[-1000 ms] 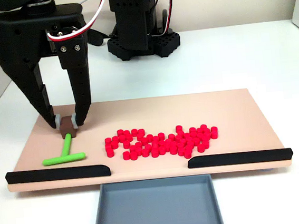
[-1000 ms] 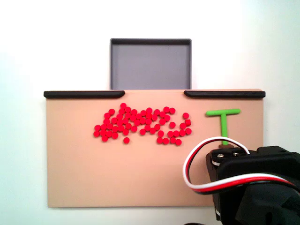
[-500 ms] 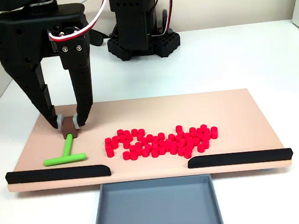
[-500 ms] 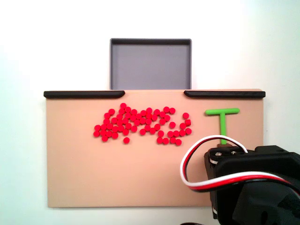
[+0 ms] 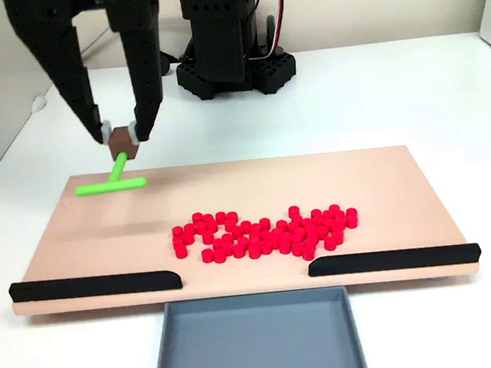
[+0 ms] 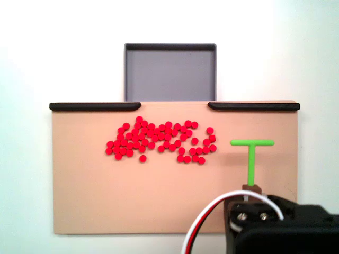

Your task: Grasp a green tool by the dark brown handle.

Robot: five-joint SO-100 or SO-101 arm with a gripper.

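At far left in a fixed view, the gripper [image 5: 121,132] clamps the dark brown handle [image 5: 122,142], holding the green tool [image 5: 113,180] above the tan board [image 5: 384,179]. Red cylinders [image 5: 263,231] cluster centre-right; a grey tray [image 5: 257,344] sits nearest on the bench [image 5: 410,90].

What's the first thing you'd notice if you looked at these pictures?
The big black gripper stands out first, at the upper left of a fixed view: it pinches the dark brown handle of a bright green tool, which hangs above the tan board. Next comes the heap of small red cylinders in the middle of the board, with an empty grey tray in front.
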